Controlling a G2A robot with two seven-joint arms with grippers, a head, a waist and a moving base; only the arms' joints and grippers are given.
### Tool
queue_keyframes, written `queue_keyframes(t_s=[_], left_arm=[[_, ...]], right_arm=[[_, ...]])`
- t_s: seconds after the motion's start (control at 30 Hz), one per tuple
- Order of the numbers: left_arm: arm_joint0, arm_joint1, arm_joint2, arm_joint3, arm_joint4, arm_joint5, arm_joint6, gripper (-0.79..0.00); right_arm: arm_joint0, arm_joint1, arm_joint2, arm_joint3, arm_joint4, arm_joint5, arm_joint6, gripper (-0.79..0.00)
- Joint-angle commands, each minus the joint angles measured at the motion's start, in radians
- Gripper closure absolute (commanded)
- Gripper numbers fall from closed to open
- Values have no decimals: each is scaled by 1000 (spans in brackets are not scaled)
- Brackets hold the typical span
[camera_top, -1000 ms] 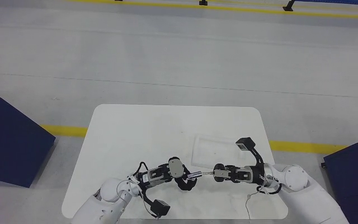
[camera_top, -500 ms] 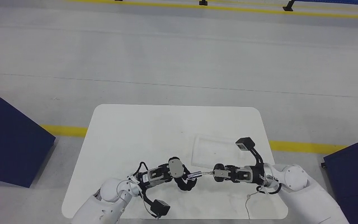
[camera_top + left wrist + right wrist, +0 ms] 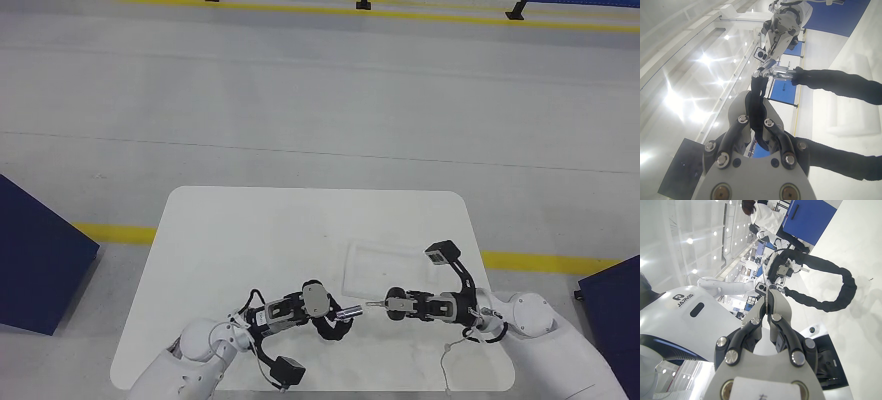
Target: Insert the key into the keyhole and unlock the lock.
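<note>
While I am watching from above, the left end effector (image 3: 322, 312) is clamping tight on the black sleeved cable (image 3: 757, 98) of the lock (image 3: 780, 73), holding it over the near middle of the desk (image 3: 250, 230). The right end effector (image 3: 392, 303) is pinching the key (image 3: 374, 304) flat between closed fingers, pointing it at the lock's metal end. The key tip is sitting just beside that end; I cannot tell whether they are touching.
</note>
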Motion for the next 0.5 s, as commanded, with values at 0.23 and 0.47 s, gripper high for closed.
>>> queue_keyframes(t_s=[0.23, 0.47], left_arm=[[3, 2, -10, 2, -85, -31, 94, 0], [-2, 2, -8, 13, -77, -40, 101, 0]], right_arm=[[-8, 9, 11, -14, 23, 39, 39, 0], [-5, 12, 13, -26, 46, 81, 82, 0]])
